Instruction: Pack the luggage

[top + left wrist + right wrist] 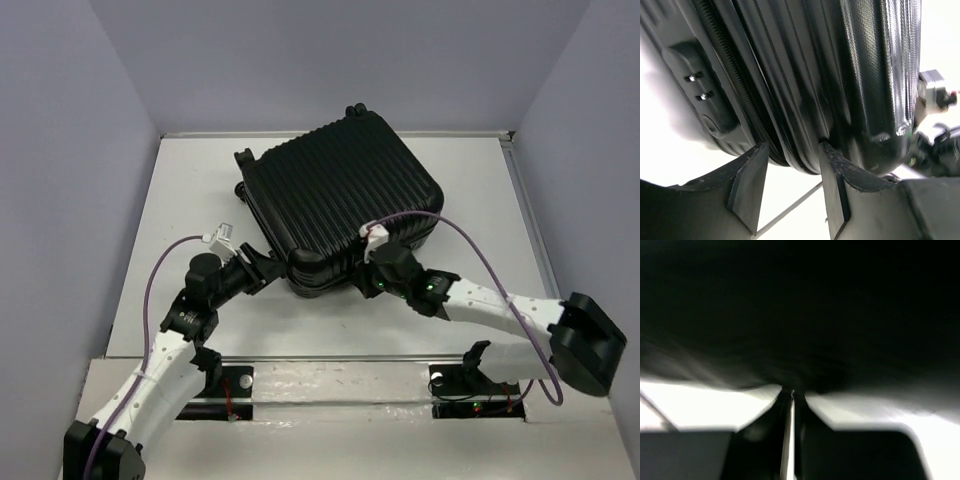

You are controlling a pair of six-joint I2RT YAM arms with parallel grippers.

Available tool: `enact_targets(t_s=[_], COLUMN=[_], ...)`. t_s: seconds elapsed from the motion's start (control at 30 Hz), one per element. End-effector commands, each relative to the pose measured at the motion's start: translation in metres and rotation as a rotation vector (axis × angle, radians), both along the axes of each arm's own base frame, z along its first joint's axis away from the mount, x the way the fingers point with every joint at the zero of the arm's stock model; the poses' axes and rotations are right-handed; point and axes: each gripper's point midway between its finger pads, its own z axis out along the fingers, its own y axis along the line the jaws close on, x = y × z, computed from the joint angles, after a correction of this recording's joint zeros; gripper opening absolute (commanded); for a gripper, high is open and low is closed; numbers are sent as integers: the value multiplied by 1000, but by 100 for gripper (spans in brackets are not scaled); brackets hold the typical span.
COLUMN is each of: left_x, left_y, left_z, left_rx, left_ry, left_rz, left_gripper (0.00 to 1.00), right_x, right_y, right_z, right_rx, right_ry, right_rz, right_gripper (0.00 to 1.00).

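- Black padded fingers (pixel 747 185) of the left gripper (pixel 792 150) stand spread. The luggage's near-left corner fills the view just beyond the gap, and I see no pad clearly on the shell.
- Right gripper (pixel 791 394): fingers pressed together but for a bright sliver, tips up against the luggage's near edge. The view is blurred, so I cannot tell whether anything thin is nipped.
- Luggage (pixel 340 195): lies flat and skewed on the white table (pixel 180 200), with a wheel (pixel 243 157) at its far-left corner.
- Look: black ribbed hard shell, glossy, with rounded corners. A zipper track (pixel 735 80) runs along the seam, with a lock block (pixel 695 85) beside it.
- Progress, as a judgement: the halves are together and the lining is hidden, so loading looks done. What is likely left is running or securing the zip. Whether it is fully closed cannot be told.
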Motion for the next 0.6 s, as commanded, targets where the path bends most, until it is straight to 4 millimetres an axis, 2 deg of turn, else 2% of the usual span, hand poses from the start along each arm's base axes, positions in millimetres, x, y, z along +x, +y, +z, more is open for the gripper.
enact_targets(t_s=[0.0, 0.03, 0.07, 0.1, 0.13, 0.17, 0.2, 0.27, 0.3, 0.33, 0.37, 0.4, 0.43, 0.47, 0.5, 0.57], left_x=[2, -1, 0, -2, -2, -3, -3, -2, -3, -3, -2, -1, -1, 0, 3, 6], left_y=[-33, -38, -39, -39, -39, -37, -37, -31, -30, -30, -29, -30, -32, -36, -38, -42], left_z=[24, 25, 29, 31, 31, 31, 31, 37, 34, 36, 37, 39, 40, 38, 43, 45], left_rx=[-118, -121, -123, -121, -118, -104, -95, -72, -62, -66, -63, -67, -82, -86, -97, -103], left_ry=[-45, -48, -56, -60, -63, -64, -66, -85, -77, -81, -85, -88, -81, -71, -84, -82], left_rz=[-41, -56, -57, -62, -64, -63, -61, -43, -40, -42, -41, -42, -46, -60, -65, -72], left_gripper=[55, 55, 55, 55, 55, 55, 55, 55, 56, 56, 56, 56, 56, 56, 56, 56], right_x=[-46, -69, -75, -91, -101, -102, -104, -104, -104, -105, -104, -102, -100, -95, -94, -93], right_y=[114, 150, 172, 207, 219, 232, 242, 241, 244, 239, 224, 216, 207, 189, 178, 160], right_z=[39, 59, 36, 36, 53, 36, 43, 40, 65, 70, 58, 77, 77, 61, 73, 71], right_rx=[87, 122, 75, 79, 114, 87, 114, 131, 239, 276, 263, 319, 321, 285, 324, 324], right_ry=[-36, -62, -56, -80, -100, -100, -115, -135, -165, -173, -174, -194, -200, -201, -206, -209], right_rz=[207, 283, 305, 361, 389, 382, 383, 358, 348, 342, 318, 290, 268, 224, 195, 166], right_gripper=[7, 7, 7, 7, 7, 7, 7, 7, 7, 7, 7, 7, 7, 7, 7, 7])
